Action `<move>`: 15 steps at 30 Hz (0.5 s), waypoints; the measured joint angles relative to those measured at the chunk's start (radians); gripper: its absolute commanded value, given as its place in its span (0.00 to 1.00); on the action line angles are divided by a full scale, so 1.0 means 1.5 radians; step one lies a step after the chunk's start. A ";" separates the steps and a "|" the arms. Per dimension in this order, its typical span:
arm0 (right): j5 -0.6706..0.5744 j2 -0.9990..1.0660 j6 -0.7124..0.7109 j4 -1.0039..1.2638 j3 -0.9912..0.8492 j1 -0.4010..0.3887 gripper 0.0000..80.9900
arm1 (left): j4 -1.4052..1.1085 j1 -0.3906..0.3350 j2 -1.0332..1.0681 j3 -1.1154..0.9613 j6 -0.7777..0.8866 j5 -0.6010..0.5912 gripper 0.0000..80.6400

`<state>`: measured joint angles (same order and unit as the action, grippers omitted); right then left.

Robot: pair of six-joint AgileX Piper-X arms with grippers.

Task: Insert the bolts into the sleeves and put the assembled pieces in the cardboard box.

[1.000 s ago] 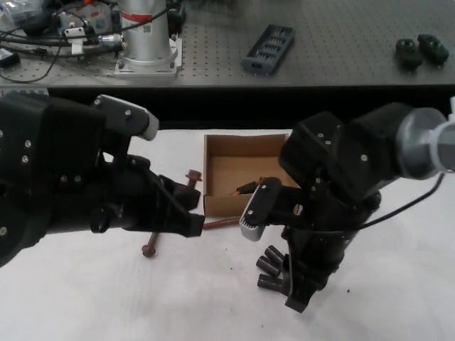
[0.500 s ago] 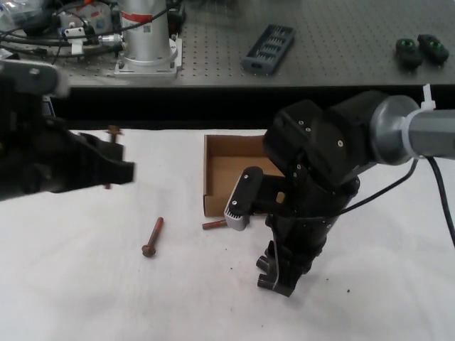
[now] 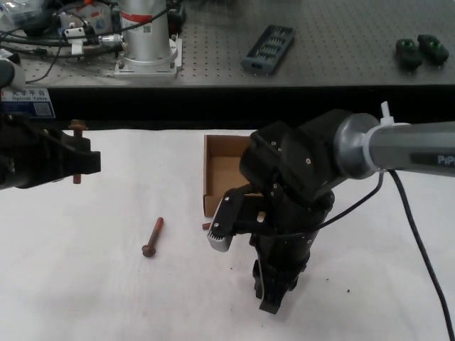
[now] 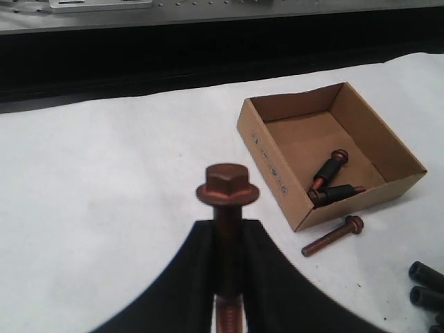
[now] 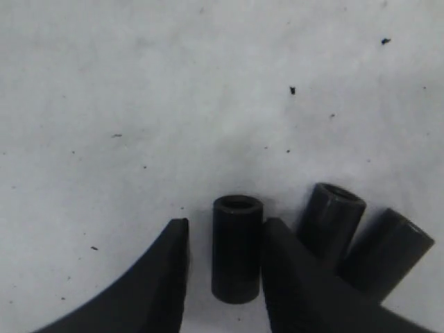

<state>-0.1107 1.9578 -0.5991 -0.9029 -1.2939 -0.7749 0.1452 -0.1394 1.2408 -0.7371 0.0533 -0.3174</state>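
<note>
Sleeve pickup seemed the step: left gripper point(image 4: 229, 243) clamped 1 bolt point(image 4: 227, 191); right gripper point(image 5: 225, 232), fingers apart, straddled 1 sleeve point(image 5: 236, 250) and needed closing.

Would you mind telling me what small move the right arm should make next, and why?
Probably close the right gripper on the black sleeve. Its open fingers straddle that sleeve on the white cloth, with a gap showing on one side, so the sleeve is not yet gripped. The left gripper already holds a bolt, which needs a sleeve held up to meet it.
</note>
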 measured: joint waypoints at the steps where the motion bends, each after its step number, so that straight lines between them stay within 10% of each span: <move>1: 0.000 0.000 0.000 -0.002 0.000 0.000 0.33 | 0.000 0.000 0.000 0.000 0.000 0.000 0.00; 15: 0.021 0.016 0.000 -0.017 -0.006 0.000 0.32 | 0.000 0.000 0.000 0.000 0.019 -0.028 0.00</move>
<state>-0.0791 1.9824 -0.5991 -0.9286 -1.3026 -0.7744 0.1452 -0.1394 1.2408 -0.7371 0.0824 -0.3595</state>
